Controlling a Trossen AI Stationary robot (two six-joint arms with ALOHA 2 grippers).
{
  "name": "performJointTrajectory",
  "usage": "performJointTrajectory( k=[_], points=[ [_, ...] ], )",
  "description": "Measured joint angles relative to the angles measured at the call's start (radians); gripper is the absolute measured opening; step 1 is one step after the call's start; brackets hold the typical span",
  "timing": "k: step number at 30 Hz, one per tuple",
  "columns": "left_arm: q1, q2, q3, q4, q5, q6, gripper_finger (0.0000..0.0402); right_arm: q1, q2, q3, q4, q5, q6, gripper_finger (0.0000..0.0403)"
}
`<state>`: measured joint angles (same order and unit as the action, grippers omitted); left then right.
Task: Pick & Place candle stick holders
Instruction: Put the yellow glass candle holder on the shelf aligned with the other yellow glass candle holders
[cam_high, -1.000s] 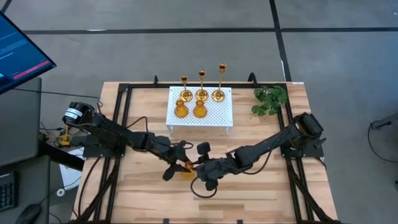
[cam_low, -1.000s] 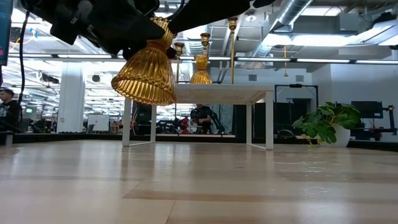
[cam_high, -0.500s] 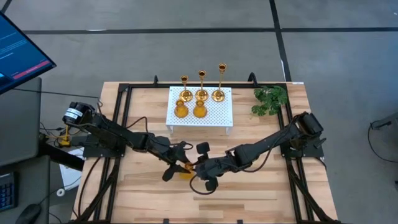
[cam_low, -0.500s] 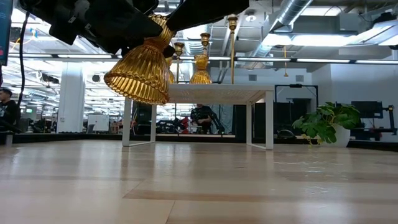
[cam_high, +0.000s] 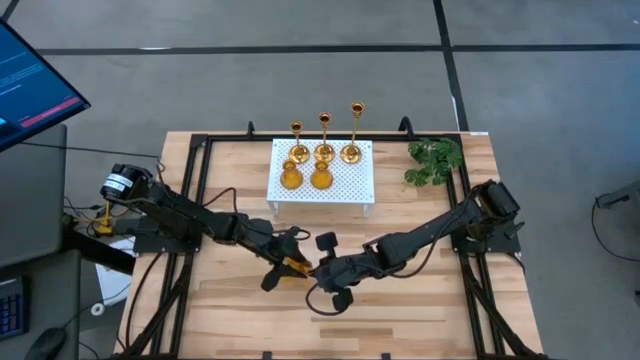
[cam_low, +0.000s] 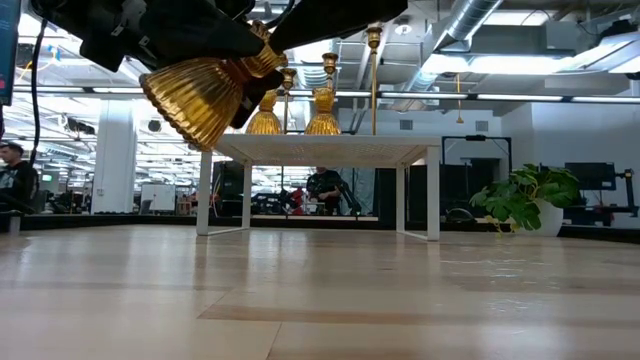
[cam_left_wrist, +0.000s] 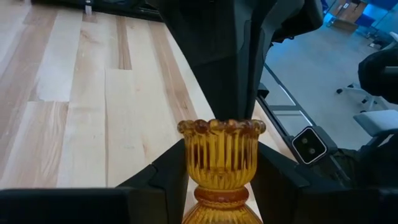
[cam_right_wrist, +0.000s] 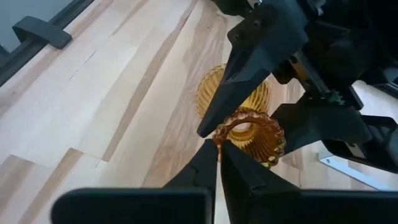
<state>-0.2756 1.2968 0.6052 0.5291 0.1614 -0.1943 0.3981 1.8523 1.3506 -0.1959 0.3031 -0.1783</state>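
A short gold ribbed candle stick holder (cam_low: 205, 92) hangs tilted above the table, held between both grippers. It also shows in the high view (cam_high: 297, 266). My left gripper (cam_high: 289, 262) is shut on it from the left. My right gripper (cam_high: 316, 270) is shut on it from the right. Three tall gold holders (cam_high: 325, 128) and two short ones (cam_high: 321, 177) stand on their bases on the white perforated stand (cam_high: 345, 183) at the table's far side. My left gripper pinches the holder between its two fingers (cam_left_wrist: 166, 182), at the narrow neck (cam_left_wrist: 215, 195) just under the ribbed cup. The holder is lifted clear of the table and tilted, its flared base (cam_low: 190, 95) lowest. My right gripper pinches the scalloped rim of the holder's cup (cam_right_wrist: 221, 135) at the free ends of its two nearly closed fingers (cam_right_wrist: 208, 163). It comes slanting down from the table's right side, facing my left gripper.
A green plant sprig (cam_high: 434, 160) lies at the far right of the table. Black frame rails (cam_high: 190, 200) run along both sides. The bare wooden top (cam_high: 400, 310) lies open toward the near edge. A person (cam_low: 12, 170) sits in the room behind.
The holder has tipped further over between the two grippers, its flared base swinging up and to the side while it stays clear of the table. My right gripper has edged toward the table's left, closer to my left gripper.
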Motion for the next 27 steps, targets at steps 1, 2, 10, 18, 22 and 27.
performJointTrajectory(
  k=[1, 2, 10, 18, 22, 27],
  points=[
    [0.000, 0.000, 0.000, 0.001, 0.000, 0.000, 0.0145, 0.000, 0.000, 0.000, 0.001, 0.000, 0.004, 0.0005],
    [0.000, 0.000, 0.000, 0.001, 0.000, -0.001, 0.0145, 0.000, 0.000, 0.000, 0.002, 0.000, 0.008, 0.0003],
    [0.000, 0.000, 0.000, 0.001, 0.000, -0.002, 0.0145, 0.000, 0.000, 0.000, 0.004, 0.005, 0.025, 0.0000],
    [0.000, 0.000, 0.001, 0.000, -0.004, -0.005, 0.0145, 0.007, 0.000, 0.000, -0.013, -0.007, 0.073, 0.0024],
    [0.000, 0.000, 0.004, 0.003, -0.004, -0.005, 0.0145, 0.014, 0.000, 0.001, -0.011, -0.001, 0.067, 0.0061],
    [0.001, -0.001, 0.005, 0.010, -0.004, -0.006, 0.0145, 0.017, 0.001, 0.001, -0.007, -0.004, 0.071, 0.0109]
  ],
)
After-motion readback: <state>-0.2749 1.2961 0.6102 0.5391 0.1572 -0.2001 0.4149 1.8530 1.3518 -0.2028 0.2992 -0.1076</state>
